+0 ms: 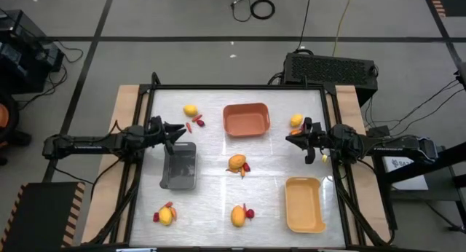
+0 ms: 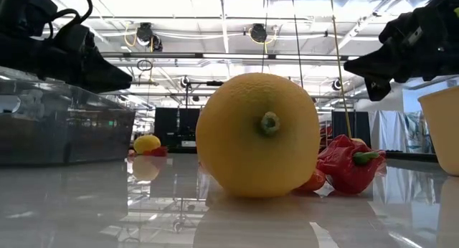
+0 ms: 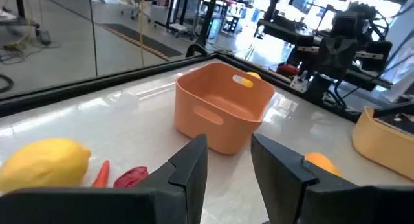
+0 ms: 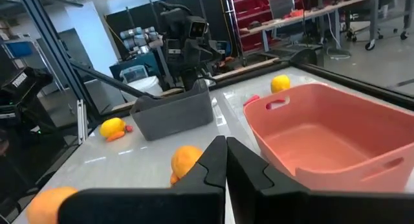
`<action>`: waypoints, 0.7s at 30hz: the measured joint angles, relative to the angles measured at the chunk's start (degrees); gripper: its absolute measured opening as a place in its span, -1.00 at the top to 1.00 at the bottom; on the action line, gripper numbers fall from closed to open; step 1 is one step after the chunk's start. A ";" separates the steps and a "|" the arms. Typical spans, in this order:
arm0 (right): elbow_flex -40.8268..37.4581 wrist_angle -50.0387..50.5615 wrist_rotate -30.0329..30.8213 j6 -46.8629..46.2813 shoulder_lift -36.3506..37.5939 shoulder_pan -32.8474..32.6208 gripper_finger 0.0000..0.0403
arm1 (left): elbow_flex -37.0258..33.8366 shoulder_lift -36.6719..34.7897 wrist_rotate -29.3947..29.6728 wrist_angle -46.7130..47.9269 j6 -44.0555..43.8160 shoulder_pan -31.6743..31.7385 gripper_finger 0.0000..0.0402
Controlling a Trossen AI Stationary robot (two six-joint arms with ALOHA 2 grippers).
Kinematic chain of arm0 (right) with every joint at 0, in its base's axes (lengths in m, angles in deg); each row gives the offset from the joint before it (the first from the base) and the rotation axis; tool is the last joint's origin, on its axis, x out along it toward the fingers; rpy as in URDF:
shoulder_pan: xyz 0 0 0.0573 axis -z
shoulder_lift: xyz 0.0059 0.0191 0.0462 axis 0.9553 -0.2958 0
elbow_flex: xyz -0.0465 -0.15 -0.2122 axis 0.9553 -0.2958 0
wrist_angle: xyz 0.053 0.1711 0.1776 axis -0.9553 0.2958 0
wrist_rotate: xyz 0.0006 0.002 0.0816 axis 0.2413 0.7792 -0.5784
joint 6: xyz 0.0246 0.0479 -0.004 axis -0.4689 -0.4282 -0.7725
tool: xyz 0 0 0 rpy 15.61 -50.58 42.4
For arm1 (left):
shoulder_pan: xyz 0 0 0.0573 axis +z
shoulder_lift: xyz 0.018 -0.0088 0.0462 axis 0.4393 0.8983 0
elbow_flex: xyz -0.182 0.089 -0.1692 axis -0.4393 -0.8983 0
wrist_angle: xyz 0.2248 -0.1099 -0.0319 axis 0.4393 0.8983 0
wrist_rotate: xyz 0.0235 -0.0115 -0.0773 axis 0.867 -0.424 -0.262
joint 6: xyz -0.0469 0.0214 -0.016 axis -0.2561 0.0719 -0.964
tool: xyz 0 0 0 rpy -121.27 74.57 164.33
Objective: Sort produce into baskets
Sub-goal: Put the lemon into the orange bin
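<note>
Baskets: orange basket (image 1: 246, 119), grey basket (image 1: 179, 167) and yellow basket (image 1: 304, 204) lie empty on the surface (image 1: 218, 194); produce lies scattered. Sorting not yet begun. Left claw (image 1: 175, 130), parted, empty, hovers near a yellow fruit (image 1: 190, 111); right claw (image 1: 293, 139), closed, empty. Next: descend and grasp.

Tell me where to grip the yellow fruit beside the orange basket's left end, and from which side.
Probably grip the yellow fruit across its rounded middle, from straight above. It lies free on the table; the red pieces sit on one side only. The left gripper is nearest.

High view is looking straight down on the counter (image 1: 218, 154); low view is sitting at counter level; both wrist views are sharing the orange basket (image 3: 223, 106).
</note>
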 joint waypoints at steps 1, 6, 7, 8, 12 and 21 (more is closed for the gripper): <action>0.00 -0.65 0.00 0.00 -0.28 0.00 1.00 | 0.37 0.00 -0.13 0.49 1.53 0.25 0.37; 0.00 -1.36 0.04 0.32 -1.78 0.00 1.00 | 8.52 2.20 0.97 8.22 5.94 4.75 0.37; 0.00 -1.36 0.04 0.51 -2.08 0.00 1.00 | 11.11 3.45 0.97 11.29 7.12 6.17 0.37; 0.00 -1.39 0.04 0.57 -2.35 0.00 1.00 | 13.92 5.14 0.95 13.92 8.17 7.61 0.37; 0.00 -1.36 0.04 0.66 -3.35 0.00 1.00 | 25.08 14.05 0.92 23.01 14.01 14.40 0.36; 0.00 -1.27 -0.14 -0.19 -4.69 0.00 1.00 | 46.52 44.11 -9.59 40.32 25.78 29.49 0.05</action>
